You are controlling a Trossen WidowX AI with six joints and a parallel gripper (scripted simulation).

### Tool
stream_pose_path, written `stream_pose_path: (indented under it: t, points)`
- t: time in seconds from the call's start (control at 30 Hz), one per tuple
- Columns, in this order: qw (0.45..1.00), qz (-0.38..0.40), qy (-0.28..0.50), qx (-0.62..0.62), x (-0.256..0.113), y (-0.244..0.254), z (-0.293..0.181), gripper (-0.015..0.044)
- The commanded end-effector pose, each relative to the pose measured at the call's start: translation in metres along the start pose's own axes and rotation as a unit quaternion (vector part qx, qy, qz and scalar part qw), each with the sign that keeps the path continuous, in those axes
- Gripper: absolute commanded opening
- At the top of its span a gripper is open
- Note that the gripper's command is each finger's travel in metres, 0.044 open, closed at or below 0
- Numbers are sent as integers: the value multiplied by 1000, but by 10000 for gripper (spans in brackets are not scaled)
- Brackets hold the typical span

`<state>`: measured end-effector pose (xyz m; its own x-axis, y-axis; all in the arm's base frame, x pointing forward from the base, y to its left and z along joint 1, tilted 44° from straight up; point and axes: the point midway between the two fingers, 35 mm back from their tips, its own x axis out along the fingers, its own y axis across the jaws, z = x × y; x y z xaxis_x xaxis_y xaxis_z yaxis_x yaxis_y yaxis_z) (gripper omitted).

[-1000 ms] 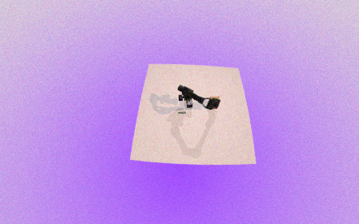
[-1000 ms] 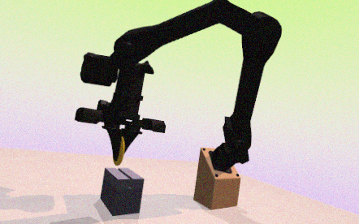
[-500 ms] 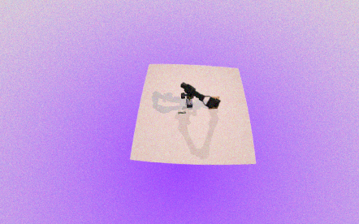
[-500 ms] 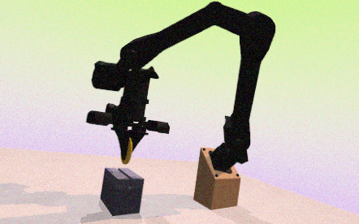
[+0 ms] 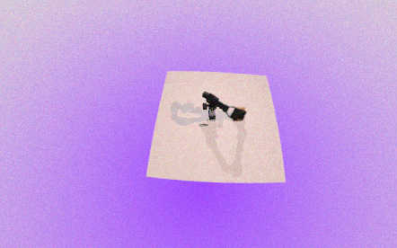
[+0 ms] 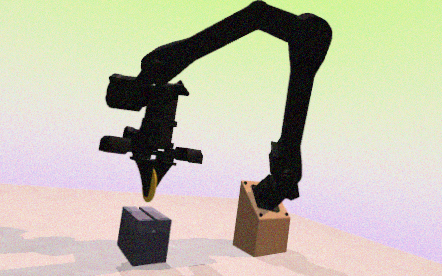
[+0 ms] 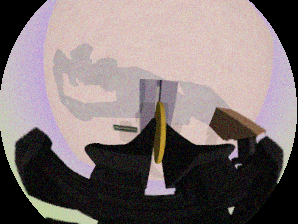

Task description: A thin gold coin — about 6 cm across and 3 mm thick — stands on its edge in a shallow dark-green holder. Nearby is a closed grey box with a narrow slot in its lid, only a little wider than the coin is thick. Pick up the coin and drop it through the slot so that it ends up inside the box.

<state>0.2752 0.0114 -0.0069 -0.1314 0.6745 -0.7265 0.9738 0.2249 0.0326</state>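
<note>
My gripper (image 6: 149,194) (image 7: 156,121) is shut on the gold coin (image 6: 153,184) (image 7: 160,136), which hangs on edge from the fingertips, pointing down. The closed grey box (image 6: 148,241) (image 7: 147,96) stands below; in the exterior view a gap shows between the coin's lower edge and the lid. The slot (image 7: 160,89) runs nearly in line with the coin in the wrist view; the coin hides its nearer part. The dark-green holder (image 5: 204,125) (image 7: 125,128) is empty, on the table to the left of the box in the wrist view.
The arm's orange-brown base block (image 6: 261,235) (image 7: 237,124) stands on the table (image 5: 180,157) to the right of the box in the exterior view. The arm arches high between them. Shadows of the arm fall across the table.
</note>
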Motion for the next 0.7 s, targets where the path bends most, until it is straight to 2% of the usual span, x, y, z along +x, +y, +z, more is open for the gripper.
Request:
stream_pose_path:
  t: [0.0, 0.67]
  points:
    - [1000, 0, 0, -1, 1, -2, 2, 0]
    - [1000, 1, 1, -1, 3, -3, 2, 0]
